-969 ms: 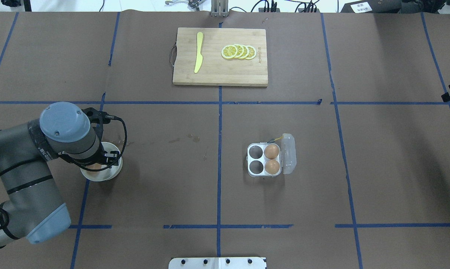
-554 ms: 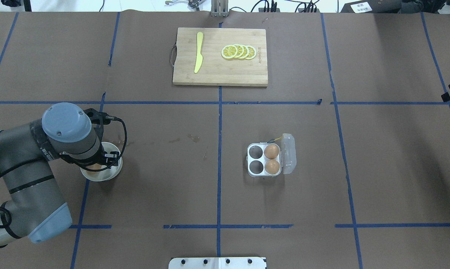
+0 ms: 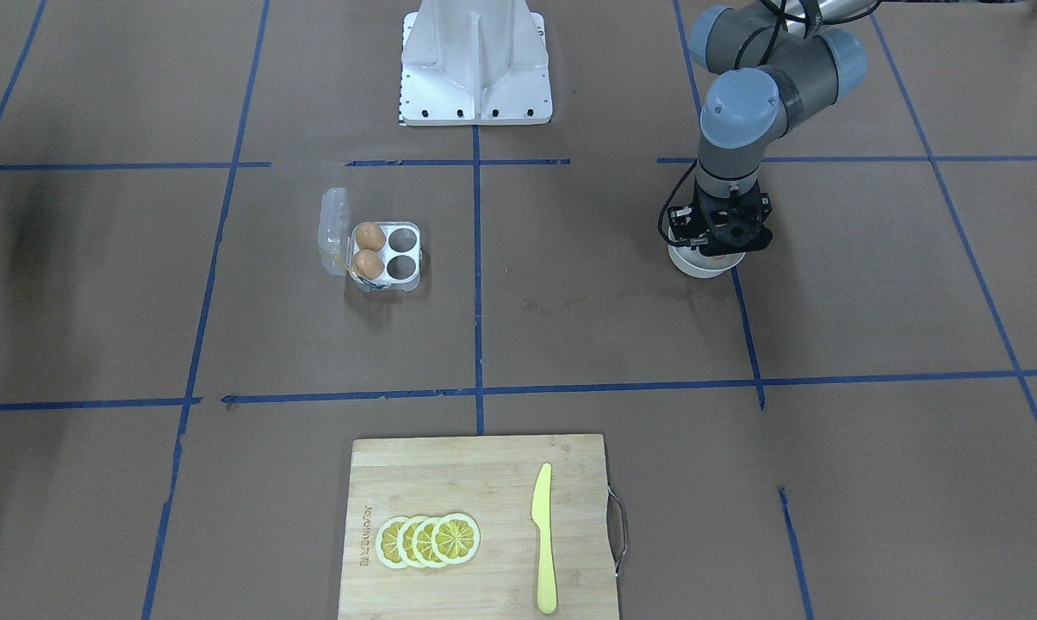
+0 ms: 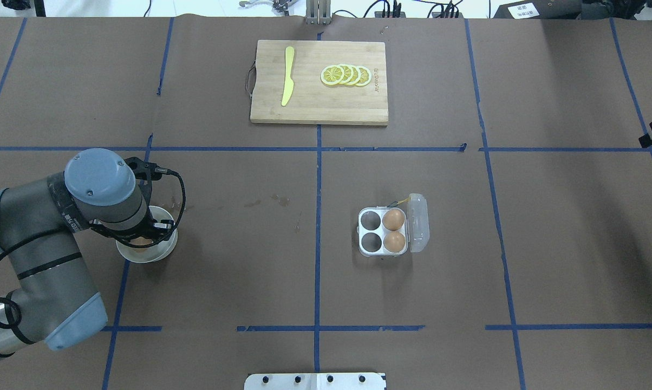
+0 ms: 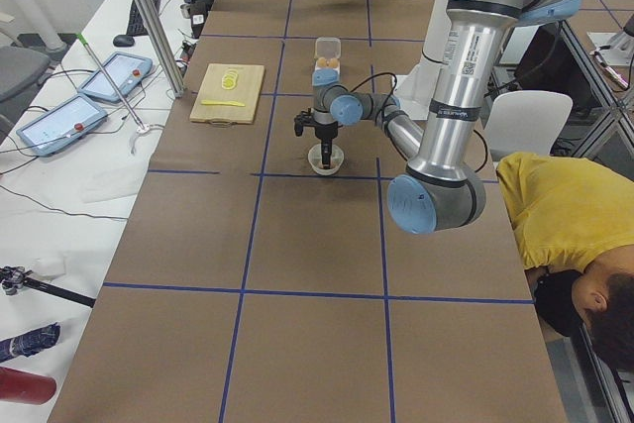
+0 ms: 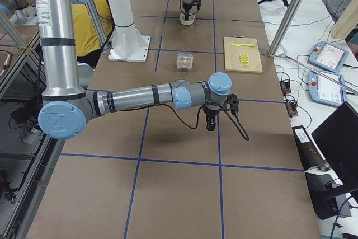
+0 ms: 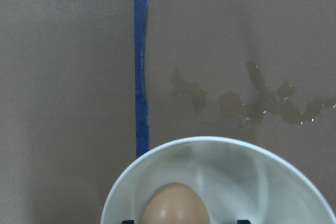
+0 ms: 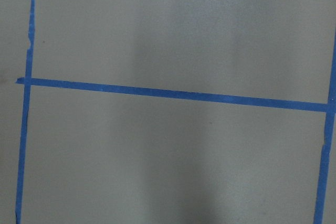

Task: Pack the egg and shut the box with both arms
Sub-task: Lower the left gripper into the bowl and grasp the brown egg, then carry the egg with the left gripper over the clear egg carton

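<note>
Hidden or cut off: we log the egg [image 7: 173,205] lying in the white bowl [image 7: 252,166], with its lower part cropped by the left wrist view. In the overhead view the left arm [image 4: 60,233] covers much of the bowl.

Left end effector [image 3: 719,244]: it points straight down into the bowl. The left wrist view shows its fingertips [image 7: 130,221], dark slivers on either side of the egg and set wider than the egg's visible width. We cannot tell whether they touch it.

Right end effector [image 6: 211,121]: it hangs downward over the bare surface [image 6: 184,138], well apart from the box [image 4: 370,242]. We cannot tell its opening, and its wrist view shows only surface and blue tape [image 8: 173,95].

Box: it sits mid-surface with the lid [image 4: 419,223] raised. The far packed egg [image 4: 393,219] and the near packed egg [image 4: 395,242] occupy the cups beside the hinge.
</note>
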Robot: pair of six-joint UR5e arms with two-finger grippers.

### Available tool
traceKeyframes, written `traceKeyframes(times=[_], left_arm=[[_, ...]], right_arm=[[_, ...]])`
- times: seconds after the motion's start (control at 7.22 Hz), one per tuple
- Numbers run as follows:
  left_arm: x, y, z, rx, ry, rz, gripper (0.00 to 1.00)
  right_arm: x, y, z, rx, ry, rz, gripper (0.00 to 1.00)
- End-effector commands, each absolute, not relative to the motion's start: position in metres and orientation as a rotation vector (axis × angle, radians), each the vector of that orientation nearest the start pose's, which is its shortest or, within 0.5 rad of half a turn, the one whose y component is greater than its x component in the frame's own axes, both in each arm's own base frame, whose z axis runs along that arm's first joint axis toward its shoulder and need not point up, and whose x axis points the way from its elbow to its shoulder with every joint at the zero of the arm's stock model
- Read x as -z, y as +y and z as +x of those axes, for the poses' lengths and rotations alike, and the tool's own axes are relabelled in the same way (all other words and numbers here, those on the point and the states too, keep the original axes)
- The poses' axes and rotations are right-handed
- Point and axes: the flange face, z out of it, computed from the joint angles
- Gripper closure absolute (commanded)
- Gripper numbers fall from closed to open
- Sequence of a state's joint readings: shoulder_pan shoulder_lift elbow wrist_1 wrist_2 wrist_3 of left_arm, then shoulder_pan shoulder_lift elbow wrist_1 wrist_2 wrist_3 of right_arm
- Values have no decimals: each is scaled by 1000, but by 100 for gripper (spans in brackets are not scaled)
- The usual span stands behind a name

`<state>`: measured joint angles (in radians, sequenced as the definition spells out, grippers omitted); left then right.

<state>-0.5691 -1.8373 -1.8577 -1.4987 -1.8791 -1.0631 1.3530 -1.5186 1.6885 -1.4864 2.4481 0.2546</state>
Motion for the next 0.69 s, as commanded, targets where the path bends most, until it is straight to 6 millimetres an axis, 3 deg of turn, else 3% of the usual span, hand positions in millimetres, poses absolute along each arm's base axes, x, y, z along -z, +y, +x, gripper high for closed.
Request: traceKeyframes(times=[0.0,0.28,0.42,0.55], left_arm=[[-402,-398,430,-14,570,-13,100],[-381,-397,416,-6,581,-3,100],[-354,-389,402,-2,574,-7,100],[-326,-396,395,16,580,2,100]], right_arm=[[-558,-521,-57,76,-903,24,0],[-555,-523,-58,79,-904,30,0],[-554,-523,-58,80,-905,33,0],[-554,-523,-58,80,-905,33,0]])
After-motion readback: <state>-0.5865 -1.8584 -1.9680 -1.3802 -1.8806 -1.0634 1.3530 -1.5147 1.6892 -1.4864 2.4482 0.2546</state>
